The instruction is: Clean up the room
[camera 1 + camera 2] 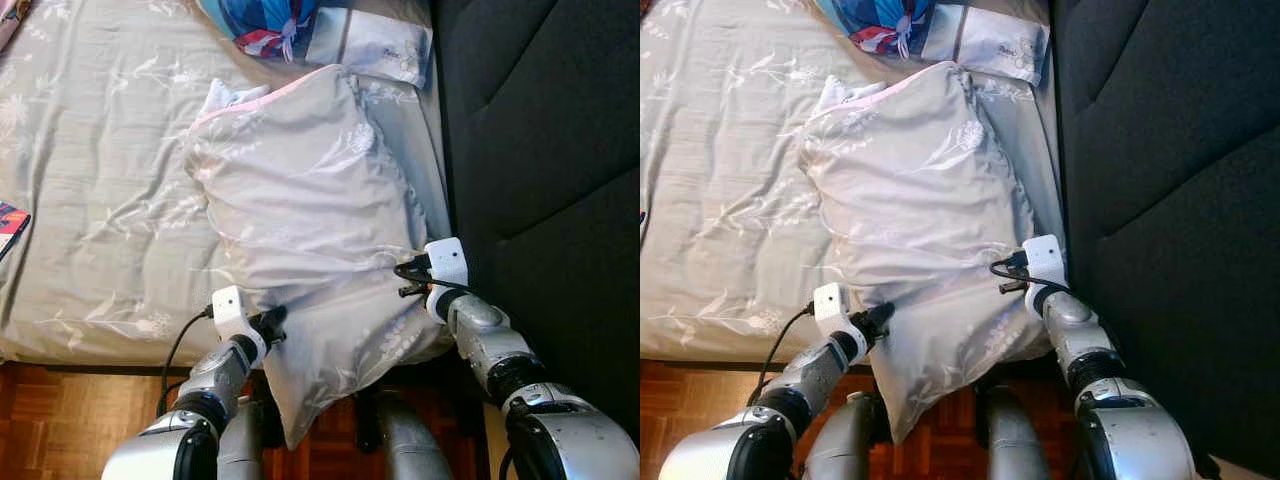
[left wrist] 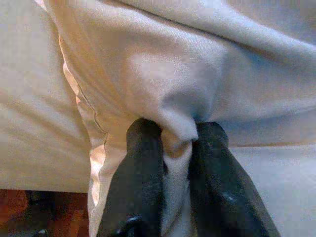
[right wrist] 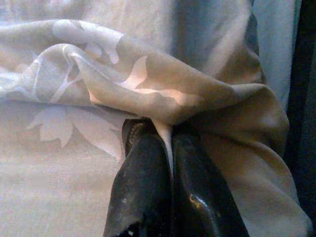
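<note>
On bed (image 1: 100,200), pillow (image 1: 310,220) between end effectors.

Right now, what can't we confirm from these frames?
- Left gripper, right gripper: wrist views show fingertips buried in pillow fabric.
- Blue cloth, red item: cut off by eye-view edges.
- Pillow's hanging corner hides the floor below.
</note>
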Tool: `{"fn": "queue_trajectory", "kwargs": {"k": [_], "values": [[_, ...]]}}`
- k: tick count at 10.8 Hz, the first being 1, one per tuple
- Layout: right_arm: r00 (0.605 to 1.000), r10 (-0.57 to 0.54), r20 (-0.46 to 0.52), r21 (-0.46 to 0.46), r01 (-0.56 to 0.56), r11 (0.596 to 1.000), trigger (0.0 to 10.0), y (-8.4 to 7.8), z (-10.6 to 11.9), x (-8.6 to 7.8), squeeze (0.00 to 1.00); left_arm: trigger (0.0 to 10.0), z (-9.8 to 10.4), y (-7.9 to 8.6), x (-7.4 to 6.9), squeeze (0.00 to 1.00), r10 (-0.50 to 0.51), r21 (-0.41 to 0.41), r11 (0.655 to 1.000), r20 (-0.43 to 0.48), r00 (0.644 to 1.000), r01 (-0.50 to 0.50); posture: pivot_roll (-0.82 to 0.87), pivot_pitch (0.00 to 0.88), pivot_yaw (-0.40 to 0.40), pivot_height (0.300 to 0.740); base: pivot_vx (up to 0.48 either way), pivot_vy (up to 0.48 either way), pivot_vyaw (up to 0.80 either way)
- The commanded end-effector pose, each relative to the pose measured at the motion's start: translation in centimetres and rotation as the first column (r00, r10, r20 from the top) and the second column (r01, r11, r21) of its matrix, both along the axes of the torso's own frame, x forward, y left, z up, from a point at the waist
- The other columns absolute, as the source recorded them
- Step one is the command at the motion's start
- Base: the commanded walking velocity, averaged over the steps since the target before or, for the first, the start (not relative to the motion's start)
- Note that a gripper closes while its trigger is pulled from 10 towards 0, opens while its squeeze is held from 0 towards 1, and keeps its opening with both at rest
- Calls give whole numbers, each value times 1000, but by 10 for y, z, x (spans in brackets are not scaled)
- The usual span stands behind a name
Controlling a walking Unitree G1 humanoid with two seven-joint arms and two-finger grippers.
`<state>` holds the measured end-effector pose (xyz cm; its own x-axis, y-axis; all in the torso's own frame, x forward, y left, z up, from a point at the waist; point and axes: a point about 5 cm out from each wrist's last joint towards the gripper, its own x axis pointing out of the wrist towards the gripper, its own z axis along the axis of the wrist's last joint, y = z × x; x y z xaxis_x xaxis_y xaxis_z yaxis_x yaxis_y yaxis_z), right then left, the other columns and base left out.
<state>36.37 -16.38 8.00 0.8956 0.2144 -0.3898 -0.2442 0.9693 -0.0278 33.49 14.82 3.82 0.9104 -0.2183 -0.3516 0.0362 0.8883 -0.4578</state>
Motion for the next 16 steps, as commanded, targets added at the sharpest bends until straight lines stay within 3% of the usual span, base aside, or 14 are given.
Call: {"fn": "queue_trajectory", "kwargs": {"k": [1,3,4,5,8,10,11,13,14,15,16], "values": [[992,-54,-116,7,56,998,0,-10,-28,-17,0,0,-9,7,-7,0,25,-1,1000,-29,999,-25,-48,515,-95,691,0,0,0],[992,-55,-117,17,58,998,0,-7,-29,-18,0,0,-7,12,-6,0,36,36,999,-18,999,-36,-26,493,-82,691,0,0,0],[997,-54,-64,47,57,997,0,-5,-21,-13,0,0,2,18,1,0,66,85,994,22,998,-68,-16,484,-71,691,0,0,0],[996,-88,-17,59,89,994,0,-6,-12,-7,0,10000,16,24,10,0,97,120,987,89,991,-107,-8,475,-61,691,0,0,0],[972,-187,146,125,169,978,0,-14,23,11,0,10000,67,35,34,0,117,188,965,309,944,-181,16,429,-36,691,0,0,0],[943,-220,251,150,186,971,0,-21,46,19,0,10000,93,35,45,0,124,185,959,409,904,-215,18,411,-26,691,0,0,0],[919,-219,328,160,174,972,0,-24,62,22,0,10000,112,37,49,0,161,144,955,483,861,-260,13,401,-22,691,0,0,0],[813,-293,503,192,225,955,0,-44,97,22,0,10000,153,31,58,0,183,33,966,619,764,-258,9,374,-13,691,0,0,0],[761,-313,569,180,257,950,0,-55,109,18,0,10000,166,26,60,0,175,4,972,657,733,-236,5,371,-13,691,0,0,0],[676,-338,655,168,306,937,0,-72,125,6,0,10000,184,18,61,0,162,-26,978,715,680,-205,-7,363,-12,691,0,0,0],[627,-356,693,169,339,926,0,-79,130,-4,0,10000,191,14,60,0,157,-52,983,740,654,-177,-10,363,-12,691,0,0,0]]}}
